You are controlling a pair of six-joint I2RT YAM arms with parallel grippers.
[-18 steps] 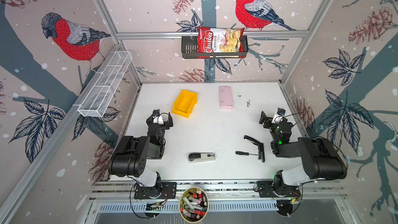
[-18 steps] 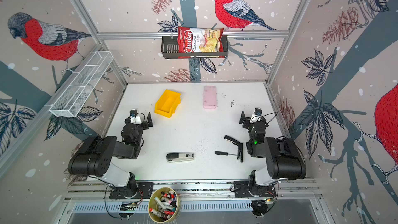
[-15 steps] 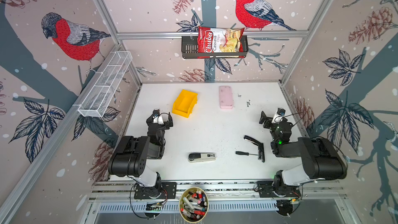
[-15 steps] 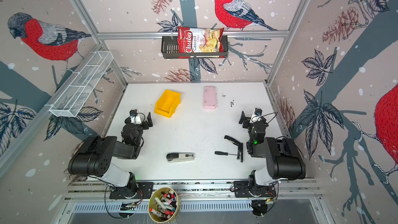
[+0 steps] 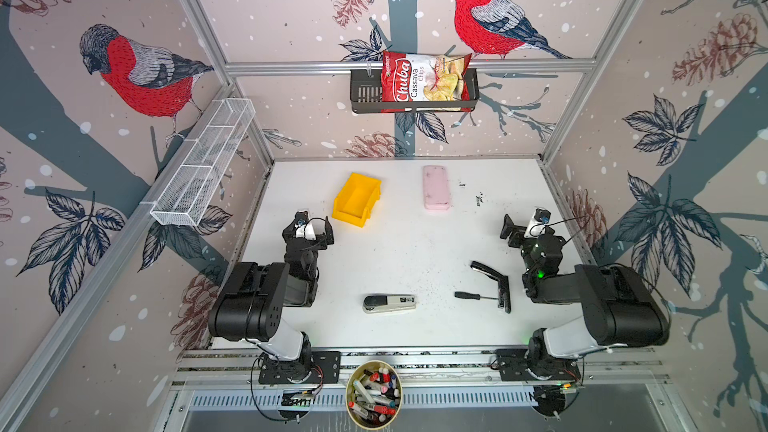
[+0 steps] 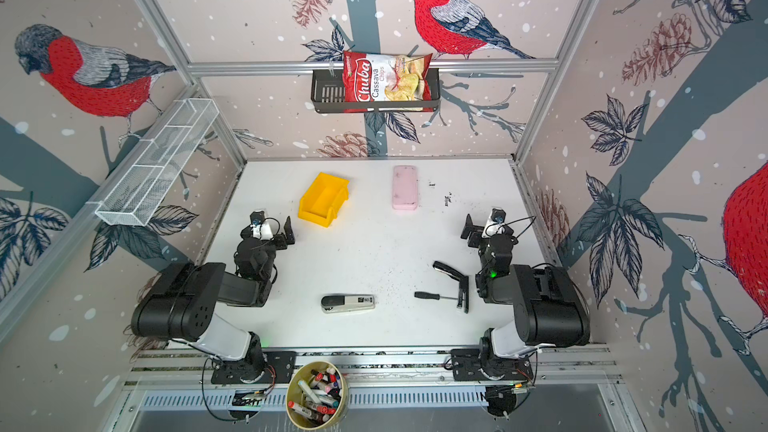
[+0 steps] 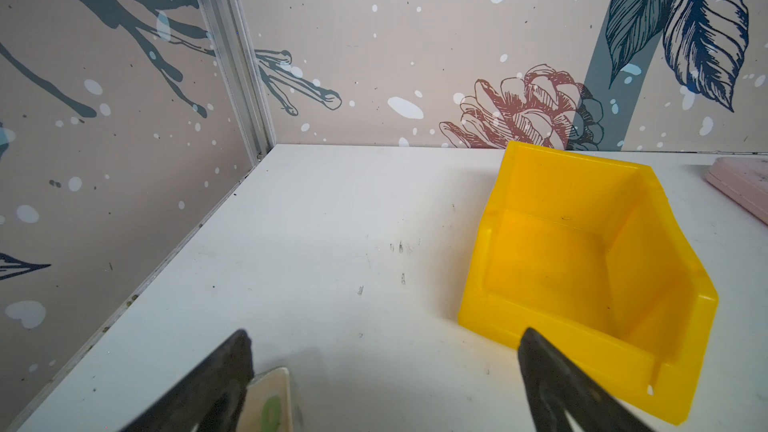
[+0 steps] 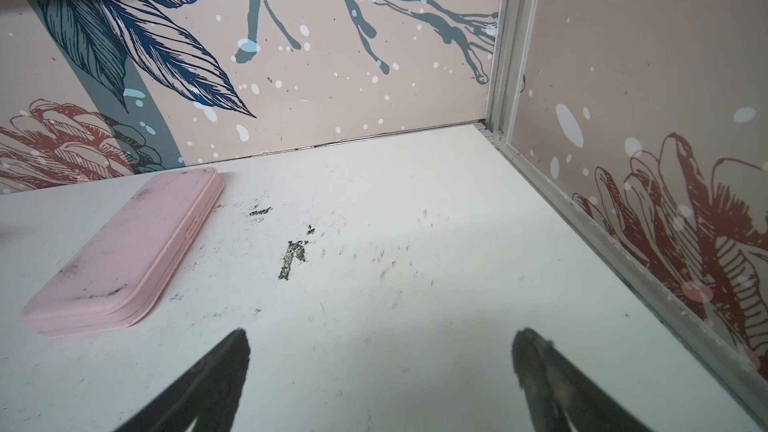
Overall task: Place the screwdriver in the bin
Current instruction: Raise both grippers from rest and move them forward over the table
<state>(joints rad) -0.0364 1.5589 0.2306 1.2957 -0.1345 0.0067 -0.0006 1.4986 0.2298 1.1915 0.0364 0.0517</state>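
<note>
in both top views: screwdriver (image 5: 476, 296) lies flat on worktop (image 5: 415, 251) near front, tip just beside black stapler (image 5: 494, 282). yellow bin (image 5: 348, 218) empty, well apart, toward back. left claw (image 5: 314, 226) near yellow bin, right claw (image 5: 523, 226) closer to screwdriver. both wide, holding nothing.

left wrist view: yellow bin bare inside, claw wide.

right wrist view: claw wide, only pink case (image 8: 124, 251) ahead.

looks like nothing done yet. grab, carry, drop all left.
</note>
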